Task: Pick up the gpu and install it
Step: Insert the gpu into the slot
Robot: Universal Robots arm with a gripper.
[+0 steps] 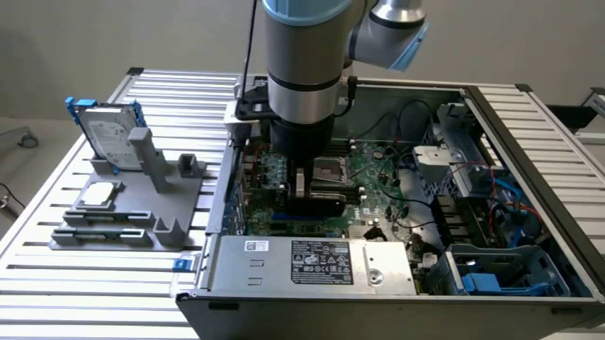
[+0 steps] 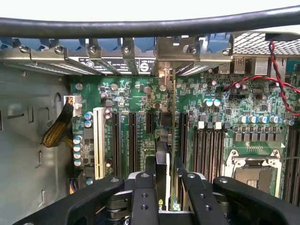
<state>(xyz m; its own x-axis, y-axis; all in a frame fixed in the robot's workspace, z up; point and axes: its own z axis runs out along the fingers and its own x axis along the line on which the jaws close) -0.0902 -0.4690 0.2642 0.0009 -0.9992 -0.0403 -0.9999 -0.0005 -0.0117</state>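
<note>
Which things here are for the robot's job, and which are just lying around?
Job things: the gpu, the gripper holding it, the motherboard.
Just lying about: the hard drive, the grey stand.

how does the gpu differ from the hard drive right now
The gpu is inside the computer case, gripped by the end effector; the hard drive stands outside on the grey stand. The gpu looks black; the hard drive is silver with a blue frame. Both stand on edge.
</note>
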